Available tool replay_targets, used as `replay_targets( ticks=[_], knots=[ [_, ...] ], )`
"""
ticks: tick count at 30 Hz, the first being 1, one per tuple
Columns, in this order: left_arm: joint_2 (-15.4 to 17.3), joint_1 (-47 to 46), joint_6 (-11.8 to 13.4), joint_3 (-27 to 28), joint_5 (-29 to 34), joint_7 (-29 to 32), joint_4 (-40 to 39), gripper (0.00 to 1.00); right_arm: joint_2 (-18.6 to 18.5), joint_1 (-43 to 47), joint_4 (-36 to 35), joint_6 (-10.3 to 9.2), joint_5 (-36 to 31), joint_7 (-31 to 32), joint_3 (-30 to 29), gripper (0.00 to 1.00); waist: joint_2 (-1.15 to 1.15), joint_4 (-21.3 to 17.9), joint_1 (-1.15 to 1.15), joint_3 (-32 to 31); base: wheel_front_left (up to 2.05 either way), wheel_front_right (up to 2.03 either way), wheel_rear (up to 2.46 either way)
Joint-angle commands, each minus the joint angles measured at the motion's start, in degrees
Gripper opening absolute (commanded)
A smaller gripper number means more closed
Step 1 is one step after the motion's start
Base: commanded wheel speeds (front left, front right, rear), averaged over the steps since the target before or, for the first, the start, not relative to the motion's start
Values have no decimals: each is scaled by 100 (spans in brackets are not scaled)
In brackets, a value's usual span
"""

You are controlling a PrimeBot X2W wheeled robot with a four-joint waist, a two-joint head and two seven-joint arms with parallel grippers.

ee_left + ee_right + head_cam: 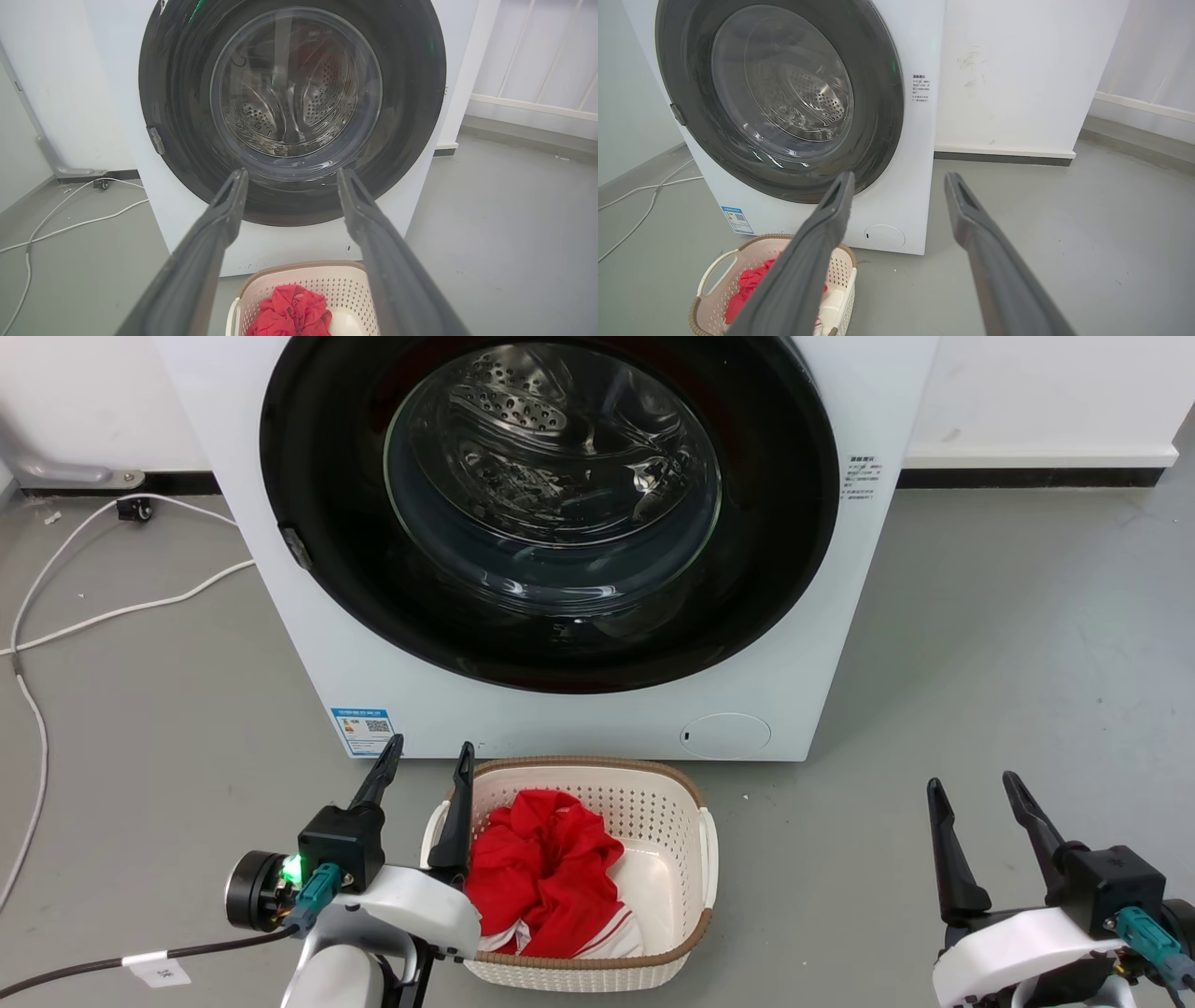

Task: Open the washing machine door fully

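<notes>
The white washing machine stands straight ahead, and its round glossy black door with the bulging glass window lies flat against the front, closed. A small grey latch tab sits on the door's left rim. My left gripper hangs open at lower left, well short of the machine, above the basket's left edge. My right gripper is open at lower right over bare floor. In the left wrist view the door faces me beyond the fingers. The right wrist view sees the door from its right side.
A white perforated laundry basket with red cloth sits on the grey floor just before the machine. White cables trail on the floor at left. A white wall with a dark baseboard runs behind.
</notes>
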Motion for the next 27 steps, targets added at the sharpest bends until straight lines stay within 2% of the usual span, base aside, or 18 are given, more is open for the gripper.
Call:
replay_targets(
  ticks=[1, 3, 4, 5, 12, 23, 27],
  knots=[
    [-2, -41, -12, 7, -38, -15, 21, 100, 24, -41, 10, -3, 17, -20, 8, 100, 0, 0, -1, 0, 0, 0, 0],
    [-4, -39, -12, 13, -38, -15, 31, 100, 24, -33, 37, -3, 66, 8, 7, 100, 0, -3, -1, -2, 0, 0, 0],
    [-7, -34, -4, 8, -35, -15, 31, 100, 24, -29, 47, -3, 96, 20, 10, 10, 0, -3, -1, -3, 0, 0, 0],
    [-8, -32, 3, 3, -34, -15, 31, 100, 24, -25, 64, -3, 124, 31, 18, 0, 0, -3, -1, -1, 0, 0, 0],
    [-14, -44, 2, 21, -50, -15, 38, 100, 23, -36, 185, -3, 577, 38, 2, 0, 0, -13, -1, 6, 0, 0, 0],
    [-22, -49, 10, 42, -82, -15, 23, 100, 22, -251, 975, -3, 4136, -406, 243, 0, 0, -25, -1, 31, 0, 0, 0],
    [-26, -41, 30, 13, -98, -15, 1, 100, 21, -400, 1131, -3, 6044, -469, 373, 0, 0, -25, -1, 57, 0, 0, 0]
  ],
)
